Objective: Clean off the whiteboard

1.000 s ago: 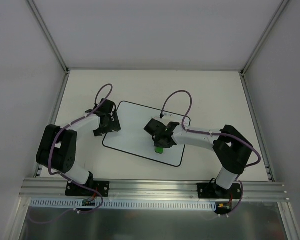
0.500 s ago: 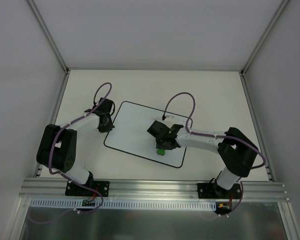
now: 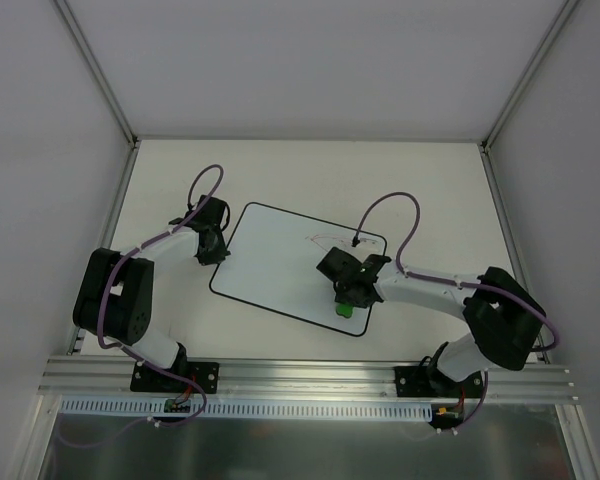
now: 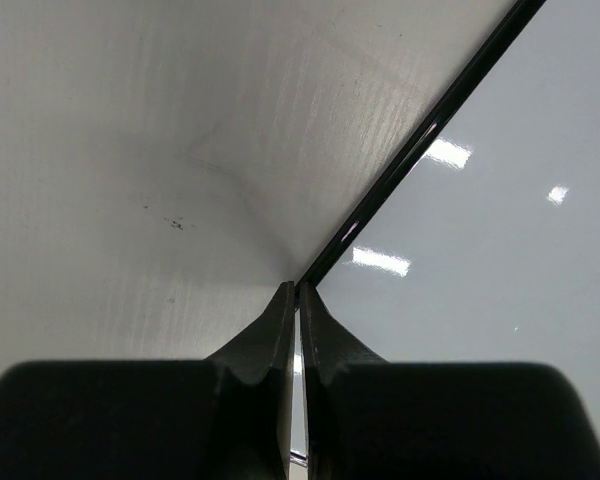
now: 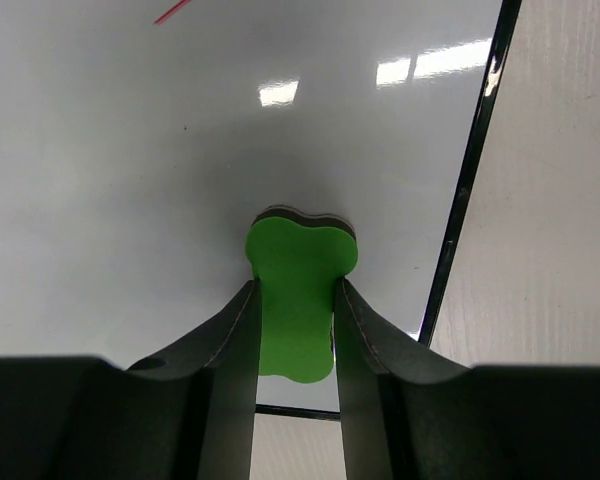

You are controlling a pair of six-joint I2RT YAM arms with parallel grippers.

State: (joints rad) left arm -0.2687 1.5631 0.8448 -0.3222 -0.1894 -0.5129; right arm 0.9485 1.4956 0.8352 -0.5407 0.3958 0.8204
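The whiteboard [image 3: 290,265] is a flat white rectangle with a thin black border and rounded corners. It lies skewed on the table [image 3: 430,180], between the two arms. In the right wrist view, a short red stroke [image 5: 170,12] shows on its surface. The left gripper [image 3: 212,250] has its jaws pressed together, tips at the board's left border. The right gripper [image 3: 348,300] is clamped on a green eraser [image 5: 298,290], which rests on the board close to its near right corner.
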